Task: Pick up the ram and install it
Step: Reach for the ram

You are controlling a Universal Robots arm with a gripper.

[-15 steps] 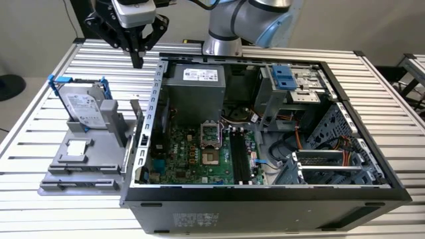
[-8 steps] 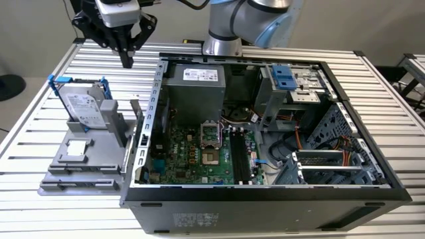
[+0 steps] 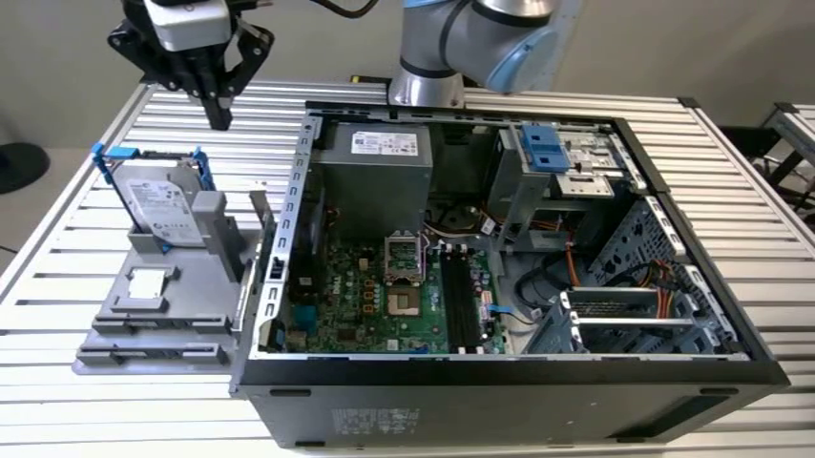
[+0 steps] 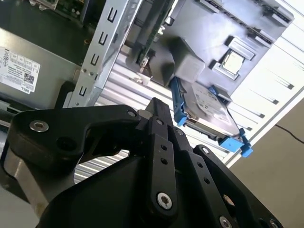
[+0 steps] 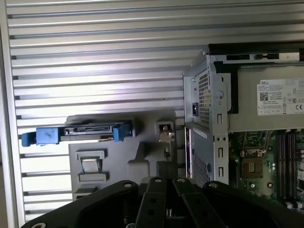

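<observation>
Slatted aluminium surface (image 3: 102, 401) under even light, plain grey wall (image 3: 52, 57) behind, dark round base (image 3: 18, 164) at the exterior view's left, second slatted table (image 3: 797, 126) at its right.

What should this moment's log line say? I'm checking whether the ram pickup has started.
gripper: shut, empty | position: above grey fixture, near hard drive | ram: in fixture, untouched

Slatted table (image 3: 57, 239) gleaming w/ bare-metal sheen; grey holder (image 3: 178, 329), lower left of exterior view, looking matt plastic.
</observation>
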